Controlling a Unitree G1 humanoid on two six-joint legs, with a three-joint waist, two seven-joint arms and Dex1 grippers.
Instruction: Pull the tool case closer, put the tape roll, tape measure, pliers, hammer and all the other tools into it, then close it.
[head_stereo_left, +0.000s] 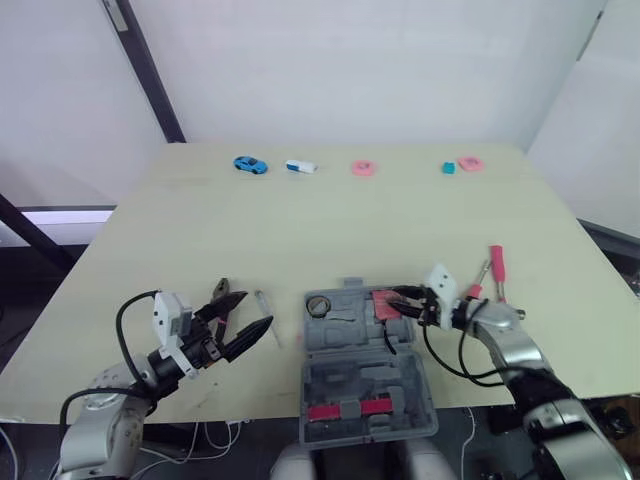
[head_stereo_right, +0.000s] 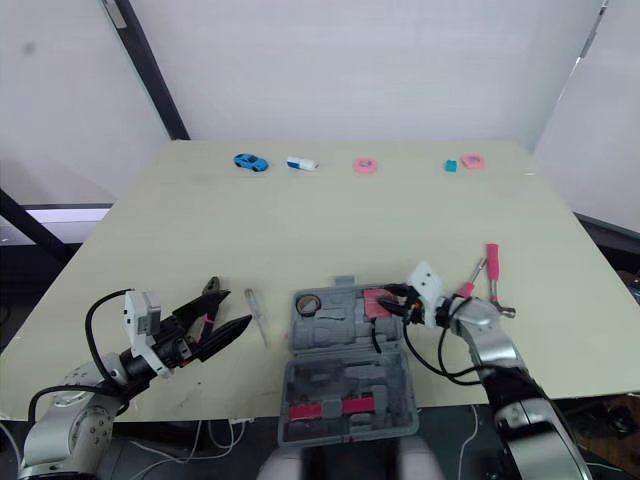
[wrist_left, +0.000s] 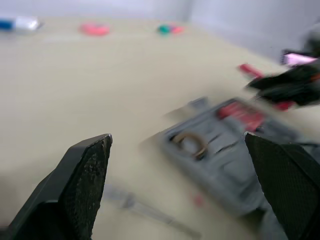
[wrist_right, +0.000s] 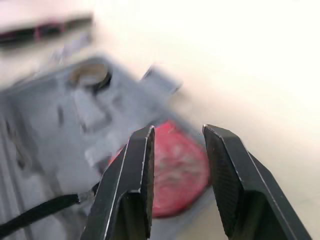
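White walls behind; a pale table (head_stereo_left: 330, 220) takes up most of both head views. The gray tool case (head_stereo_left: 365, 385) lies open at the near edge, centre, with both halves flat. It looks close enough already, so the pulling step seems done.

The right pincer (head_stereo_left: 404, 302) hovers over the far right corner of the case, its pads a narrow gap apart with nothing between them. A red block (head_stereo_left: 383, 303), probably the tape measure, sits in the tray just beneath it. The left pincer (head_stereo_left: 250, 315) is low over the table just left of the case, spread wide and empty.

The tape roll (head_stereo_left: 318, 304) is in the case's far left pocket.

- **Pliers** (head_stereo_left: 220, 292): out on the table, just beyond the left pincer.
- **Slim screwdriver** (head_stereo_left: 262, 302): between the left pincer and the case, long axis running roughly near-to-far with a slight slant.
- **Red-handled tools** (head_stereo_left: 495, 262): right of the case, by the right arm. The hammer is among them.

A row of small toys (head_stereo_left: 250, 164) sits at the far edge, well apart.

Packing looks partly done. The left arm is nearer the pliers and screwdriver. The screwdriver lies just past the open pincer's tips, so closing across its thin shaft needs a short reach first.
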